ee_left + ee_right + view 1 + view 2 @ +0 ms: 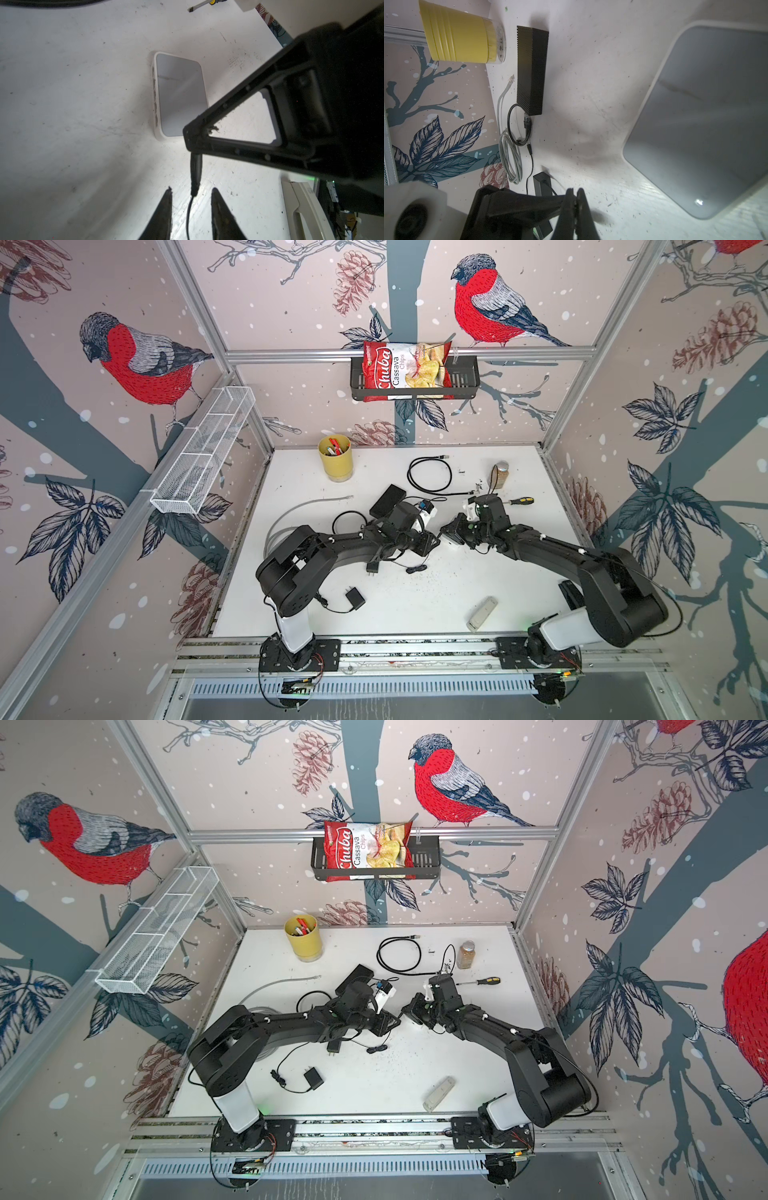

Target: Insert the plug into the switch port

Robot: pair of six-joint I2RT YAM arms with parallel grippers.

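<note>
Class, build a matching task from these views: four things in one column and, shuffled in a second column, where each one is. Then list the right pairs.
Things
1. red cassava chips bag
2. yellow plastic cup
3. yellow-and-black-handled screwdriver
4. black cylindrical plug

Places
A. lying flat on the white table
B. pinched at the tip of the right tool
C. in the black wall basket
D. standing upright near the table's back edge

Pairs: 1-C, 2-D, 3-A, 4-B
</note>
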